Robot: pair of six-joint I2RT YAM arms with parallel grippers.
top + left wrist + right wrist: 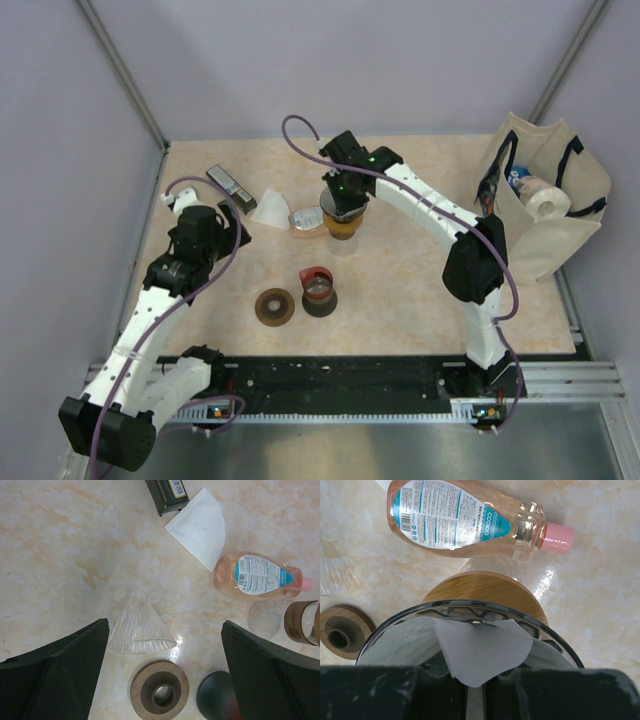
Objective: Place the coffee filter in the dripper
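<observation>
The right gripper (475,690) pinches the filter (480,647) by its top edge, with both fingers squeezed together on the paper. The filter is right in front of the fingers, down inside the glass dripper (550,642). The dripper sits on a wood collar (485,587), just beside the cap (559,537) end of the bottle (525,527).

The filter is thin white paper. A round flap of it bends up to the fingers.

The bottle lies on its side, clear with pink stuff inside. Its label (445,515) is white and blue-green, with tiny print and a word that looks like COOKIO.

The left gripper (165,630) has its fingers spread wide apart and holds nothing. It is well past the bottle's other end.
</observation>
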